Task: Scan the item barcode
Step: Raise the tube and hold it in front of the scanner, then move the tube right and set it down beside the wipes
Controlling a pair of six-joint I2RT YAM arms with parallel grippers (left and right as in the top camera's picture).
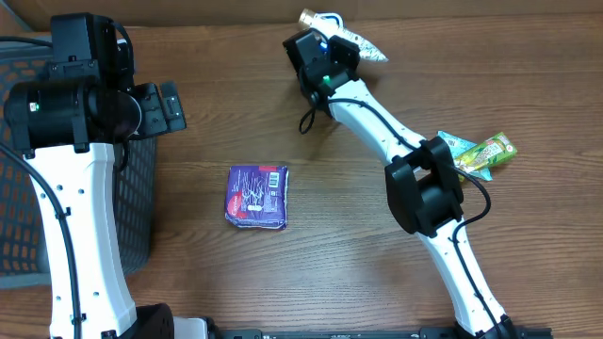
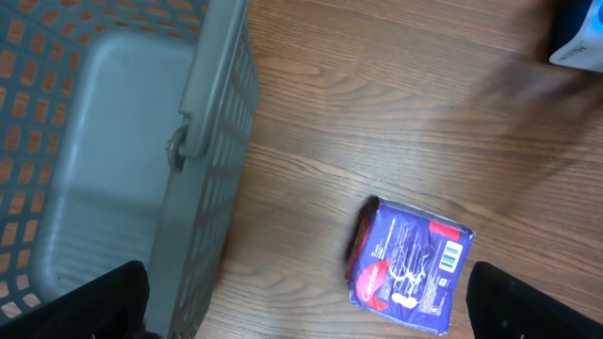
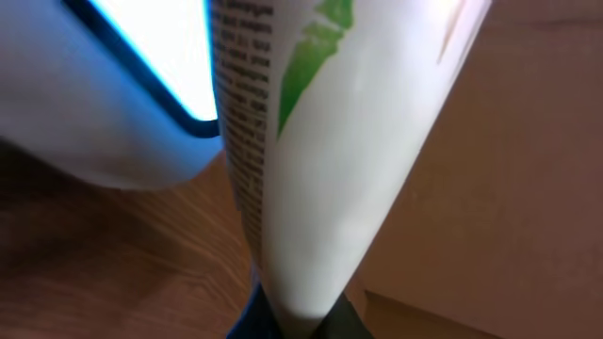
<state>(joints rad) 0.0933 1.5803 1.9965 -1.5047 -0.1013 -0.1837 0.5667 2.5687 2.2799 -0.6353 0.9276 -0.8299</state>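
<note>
My right gripper (image 1: pixel 328 47) is stretched to the far middle of the table, shut on a white and gold packet (image 1: pixel 347 34). In the right wrist view this packet (image 3: pixel 330 141), with green print and small text, rises from between the jaws of the right gripper (image 3: pixel 292 318). It stands close beside a white device with a glowing blue-edged face (image 3: pixel 122 85). My left gripper (image 1: pixel 166 105) hangs open by the basket with nothing between its fingers; in its own view the left gripper (image 2: pixel 306 311) frames the basket's edge and a purple packet on the wood below. The purple packet (image 1: pixel 256 196) lies flat mid-table, barcode up (image 2: pixel 452 256).
A grey mesh basket (image 1: pixel 139 193) stands at the left edge, its wall (image 2: pixel 203 122) close to my left fingers. Green packets (image 1: pixel 485 153) lie at the right, beside the right arm's elbow. A cardboard wall (image 3: pixel 528 188) runs along the table's far side.
</note>
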